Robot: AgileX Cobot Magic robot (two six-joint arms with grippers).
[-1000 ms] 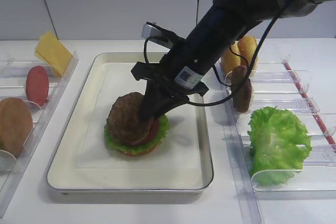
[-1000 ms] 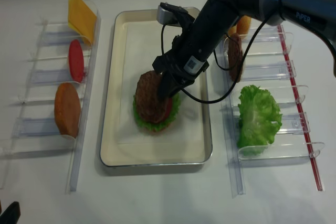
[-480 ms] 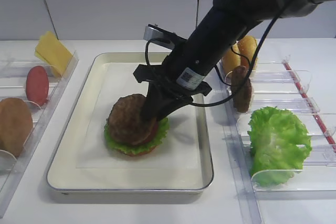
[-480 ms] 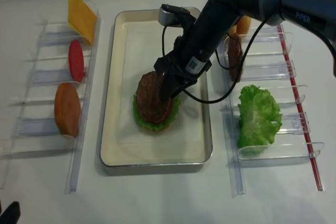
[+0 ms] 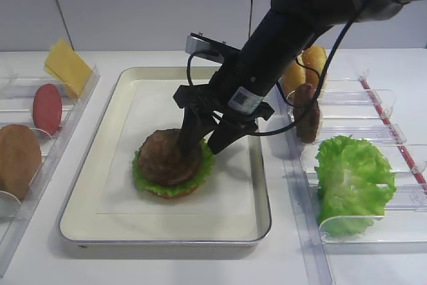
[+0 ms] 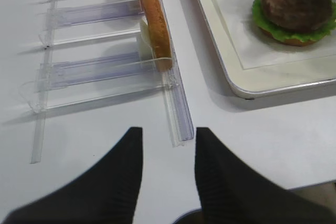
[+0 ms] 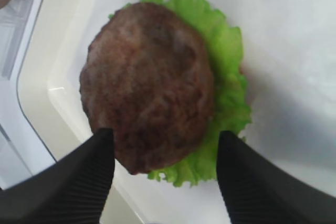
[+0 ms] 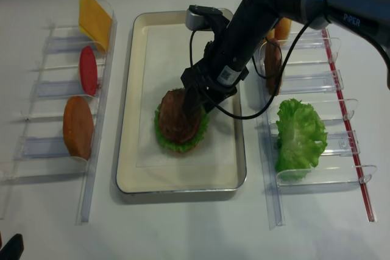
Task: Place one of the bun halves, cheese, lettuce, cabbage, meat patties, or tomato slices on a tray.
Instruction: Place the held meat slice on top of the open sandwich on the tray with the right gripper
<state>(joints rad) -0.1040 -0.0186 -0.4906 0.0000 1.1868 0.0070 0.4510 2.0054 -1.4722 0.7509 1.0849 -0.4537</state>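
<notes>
a white worktop carries everything. the tray lies flat in the middle of it, long side running front to back. a row of clear plastic divided holders rests on the worktop just left of the tray, another row just right.

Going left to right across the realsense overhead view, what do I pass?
Smooth brown disc → tomato slice → cheese → tray → patty stack → right pincer → patty in the right holder → lettuce.
</notes>
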